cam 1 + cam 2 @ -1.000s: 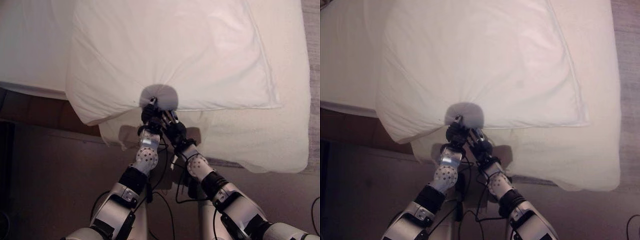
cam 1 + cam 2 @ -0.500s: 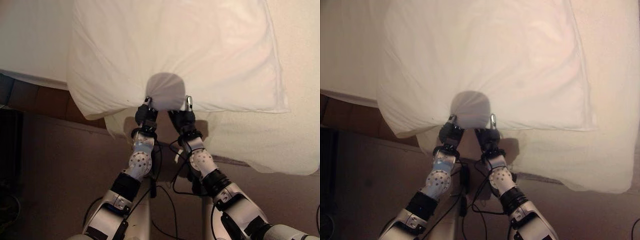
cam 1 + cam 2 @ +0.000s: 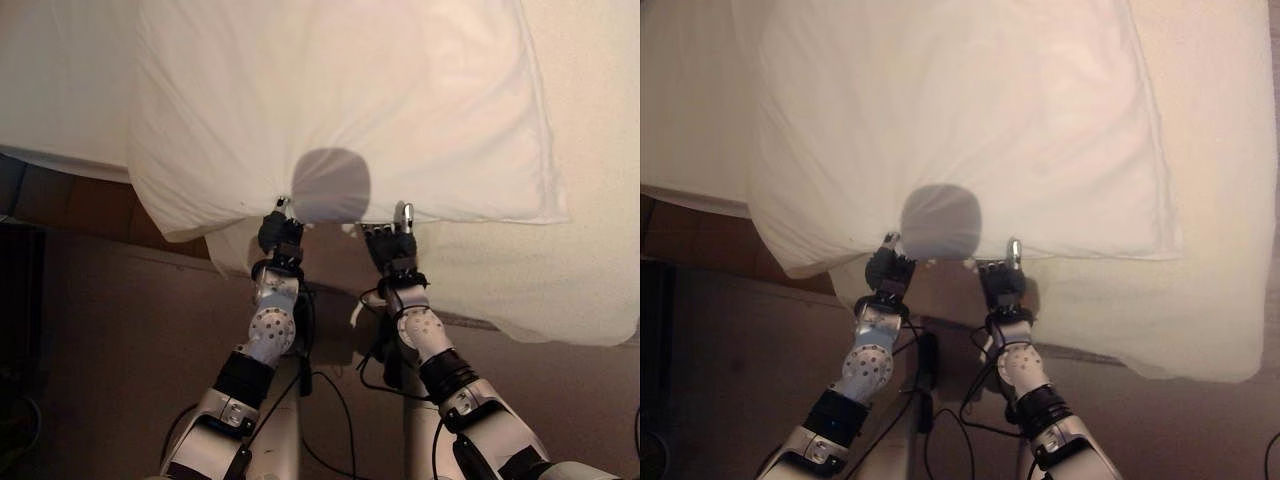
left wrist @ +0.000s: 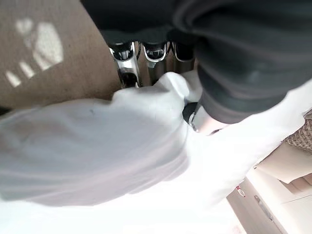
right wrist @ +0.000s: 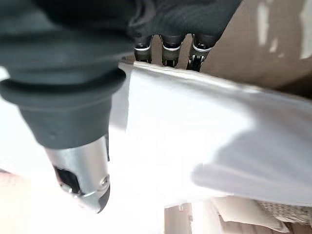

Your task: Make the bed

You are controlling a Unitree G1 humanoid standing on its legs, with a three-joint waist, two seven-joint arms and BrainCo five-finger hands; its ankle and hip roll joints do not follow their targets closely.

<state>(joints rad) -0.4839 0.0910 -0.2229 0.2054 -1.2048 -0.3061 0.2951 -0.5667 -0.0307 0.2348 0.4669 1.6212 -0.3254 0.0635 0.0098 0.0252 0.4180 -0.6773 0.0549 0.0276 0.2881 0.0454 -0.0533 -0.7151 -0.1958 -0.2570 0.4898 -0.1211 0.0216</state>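
The white pillow (image 3: 340, 105) lies flat across the near corner of the bed (image 3: 590, 150), on top of the cream duvet (image 3: 520, 285), with its near edge hanging a little past the mattress side toward the robot. The pillow's left near corner overhangs the bed edge above the brown floor (image 3: 100, 330); its right edge runs straight up the bed, well inside the duvet's right border.

Both hands are at that near edge. The left hand (image 3: 279, 232) has its fingers (image 4: 127, 61) curled under the hem with the thumb pressing cloth from above, so it is clamped on the pillow. The right hand (image 3: 394, 238) sits a little further right along the same hem, its fingers (image 5: 165, 51) tucked beneath the fabric and its thumb laid over the top, but it is open, not pinching. The two hands are apart, with a short stretch of hem between them.

The step appears to be positioning or straightening the pillow. To do it well, both hands should pinch firmly and move together, keeping the hem taut between them so it does not bunch. The pillow should travel squarely up the bed rather than twisting, and the overhanging left corner needs to come fully onto the mattress before release.
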